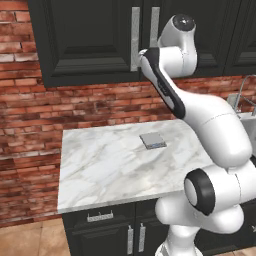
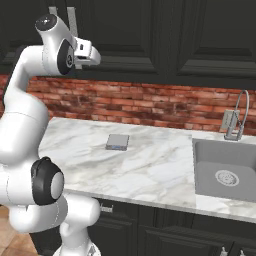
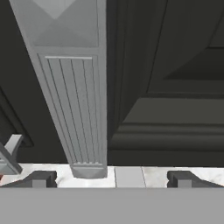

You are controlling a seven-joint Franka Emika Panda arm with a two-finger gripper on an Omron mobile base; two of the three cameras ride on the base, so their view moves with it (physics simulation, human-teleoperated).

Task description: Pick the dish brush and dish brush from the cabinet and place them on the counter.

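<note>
I have the arm raised with the gripper (image 3: 111,178) up at the cabinet (image 1: 90,40), right at the long silver bar handles (image 1: 135,37) where the two panelled doors meet. In the hand view the jaws stand wide apart: both dark fingertips (image 3: 39,178) sit at the bottom with a clear gap between them, nothing held. One bar handle (image 3: 74,87) runs close in front of the hand camera, its lower end in the gap, a little left of centre; I can't tell if anything touches it. Door panel is dark to the right of it.

Cabinet doors look closed in both base views, so I can't see either dish brush.

The counter (image 1: 100,165) below is white marble with grey veins, with a flat grey square pad (image 1: 152,140) lying near its back middle. From the right base view the pad (image 2: 117,142) sits well left of the sink basin (image 2: 225,172) and its faucet (image 2: 239,115). Red brick wall (image 1: 30,125) behind the counter.
</note>
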